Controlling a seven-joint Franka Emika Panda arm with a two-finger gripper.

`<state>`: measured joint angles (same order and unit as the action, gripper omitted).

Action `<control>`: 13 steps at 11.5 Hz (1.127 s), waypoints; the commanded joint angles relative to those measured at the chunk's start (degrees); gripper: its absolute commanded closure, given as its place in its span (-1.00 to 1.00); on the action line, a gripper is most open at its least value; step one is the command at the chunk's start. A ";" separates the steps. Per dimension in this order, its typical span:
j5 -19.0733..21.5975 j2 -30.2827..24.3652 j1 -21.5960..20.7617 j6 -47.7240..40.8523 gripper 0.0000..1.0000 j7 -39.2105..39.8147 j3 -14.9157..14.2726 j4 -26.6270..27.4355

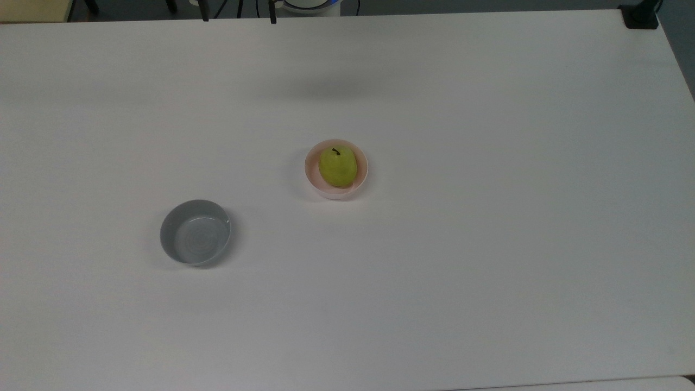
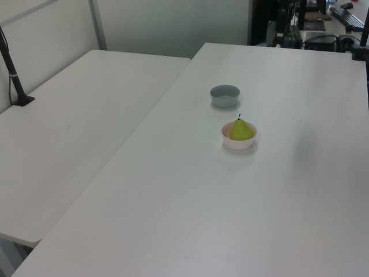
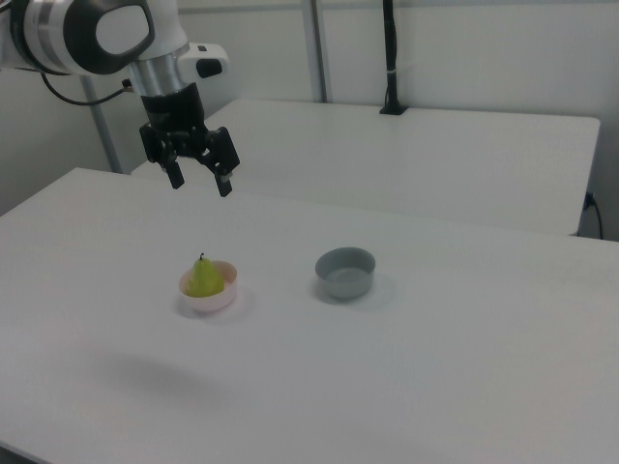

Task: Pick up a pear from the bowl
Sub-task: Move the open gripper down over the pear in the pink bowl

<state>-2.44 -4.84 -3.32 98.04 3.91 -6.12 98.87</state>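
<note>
Pear upright in pink bowl, stem up, fingers spread apart, empty, above

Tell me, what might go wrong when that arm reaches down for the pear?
The pear nearly fills the pink bowl, so the open end effector high above it could hit the rim and tip or drag the bowl. The rounded fruit might also slip from the fingers.

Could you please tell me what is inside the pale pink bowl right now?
The pink bowl holds one yellow-green pear, stem uppermost. The fruit covers the bowl's bottom, so anything beneath it cannot be seen.
</note>
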 commanded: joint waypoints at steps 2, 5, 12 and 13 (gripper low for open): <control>1.03 0.00 -0.55 -0.13 -1.00 0.92 -0.29 -0.52; 0.95 0.09 -0.55 -0.13 -1.00 0.92 -0.29 -0.52; 1.04 0.70 -0.72 -0.05 -1.00 2.67 -0.29 -0.43; 1.04 1.40 -0.90 -0.05 -1.00 5.64 -0.29 -0.43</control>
<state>-2.43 -4.75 -3.42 98.04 4.55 -6.05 98.87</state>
